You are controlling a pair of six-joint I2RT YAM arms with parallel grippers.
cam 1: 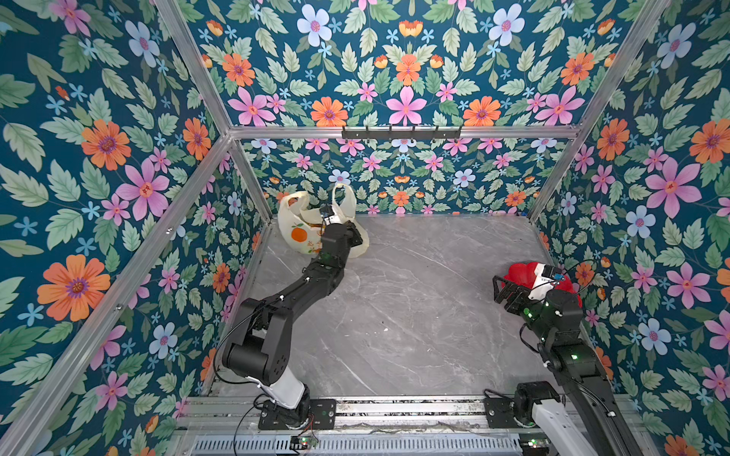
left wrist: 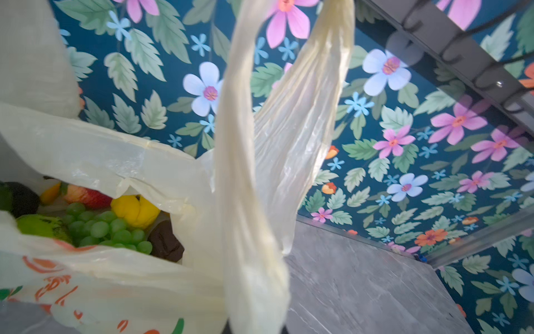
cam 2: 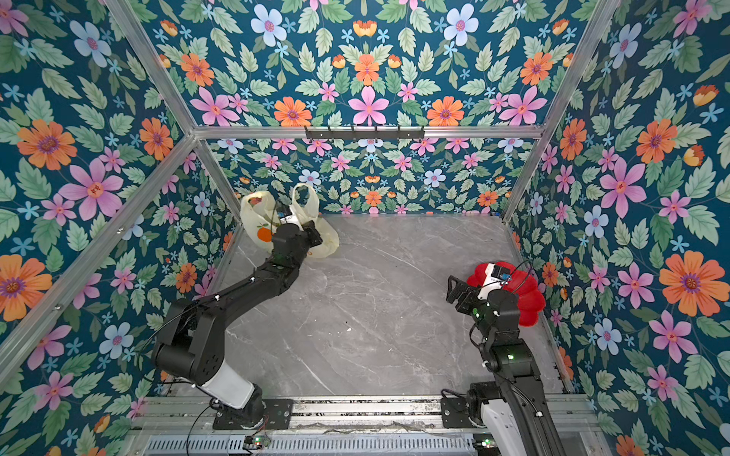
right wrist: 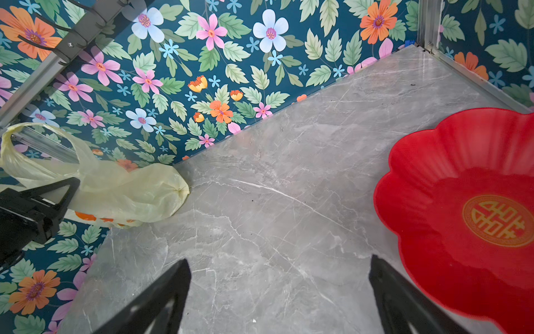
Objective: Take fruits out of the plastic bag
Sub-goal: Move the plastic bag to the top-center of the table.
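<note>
In both top views the plastic bag (cam 1: 300, 221) (cam 2: 256, 221) sits on the grey bench (cam 1: 414, 296) in the far corner on the left arm's side, both loop handles standing up. The left fingers (cam 1: 353, 235) (cam 2: 314, 235) are closed on its film. The right fingers (cam 1: 507, 292) (cam 2: 460, 294) hover well apart from it, just beside the red dish (cam 1: 521, 272) (cam 2: 529, 300), and no fruit lies loose on the bench. In the left wrist view the fingers themselves are out of frame. One loop handle (left wrist: 254, 173) rises taut from the bottom edge, so they look to be closed on the bag's film there. Through the open mouth the fruits show inside: a green grape bunch (left wrist: 107, 228), a strawberry (left wrist: 86, 196), a lemon (left wrist: 134, 209) and a dark avocado (left wrist: 166, 240), packed touching one another. In the right wrist view the right fingers (right wrist: 280, 295) stand wide with nothing between them. The part of the red dish (right wrist: 462, 173) that shows is bare, and the bag (right wrist: 138, 191) lies far across the bench. By my reading nothing is out yet: the mouth is held open and every fruit remains to be lifted out.
</note>
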